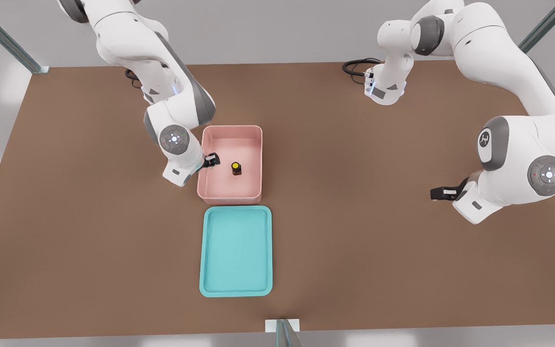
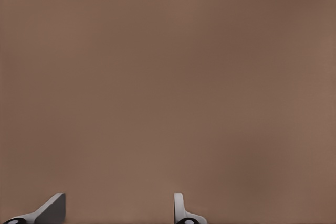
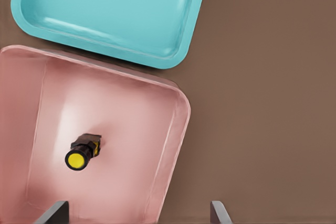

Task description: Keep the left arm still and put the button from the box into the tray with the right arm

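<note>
Nearest us in the front view lies the tray [image 1: 235,250], turquoise, nothing in it, its far rim just beside the box [image 1: 231,164] but apart from it. We judge that this closeness keeps the carry short.

The button [image 1: 236,167] stands upright on the box floor, yellow cap up, near the middle and clear of every wall.

The claw [image 1: 211,160] of the right arm [image 1: 174,101] hangs over the box wall on the front view's left, beside the button, not on it. In the right wrist view its fingertips [image 3: 56,213] sit wide apart with nothing between them.

How high it hangs above the rim we cannot say. The pink walls may crowd the descent. Brown tabletop [image 1: 378,231] beyond.
</note>
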### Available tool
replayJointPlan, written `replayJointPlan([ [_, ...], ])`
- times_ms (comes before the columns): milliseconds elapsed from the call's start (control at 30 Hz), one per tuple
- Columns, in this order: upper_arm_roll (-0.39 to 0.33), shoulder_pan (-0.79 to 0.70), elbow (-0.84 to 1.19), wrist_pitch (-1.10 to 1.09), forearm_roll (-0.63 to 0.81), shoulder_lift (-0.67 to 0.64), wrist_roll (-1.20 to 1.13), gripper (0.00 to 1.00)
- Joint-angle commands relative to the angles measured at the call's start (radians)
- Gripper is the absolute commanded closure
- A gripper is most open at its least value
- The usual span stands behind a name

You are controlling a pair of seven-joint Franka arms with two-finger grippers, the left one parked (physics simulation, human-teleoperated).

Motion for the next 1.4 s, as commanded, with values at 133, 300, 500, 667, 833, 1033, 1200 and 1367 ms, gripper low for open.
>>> replayJointPlan([
  [133,0.002,0.112,-0.162,0.345,0.005,0.003,0.777,0.0],
  [300,0.004,0.151,-0.188,0.469,0.003,0.094,0.866,0.0],
  [500,0.004,0.174,-0.212,0.537,0.005,0.144,0.883,0.0],
  [667,0.004,0.198,-0.212,0.551,0.005,0.186,0.889,0.0],
  [833,0.004,0.2,-0.228,0.555,-0.003,0.195,0.888,0.0],
  [1033,0.002,0.201,-0.274,0.595,-0.004,0.189,0.891,0.0],
  [1200,0.002,0.201,-0.274,0.594,-0.003,0.186,0.915,0.23],
  [1367,0.002,0.201,-0.272,0.597,-0.003,0.189,0.934,0.31],
])
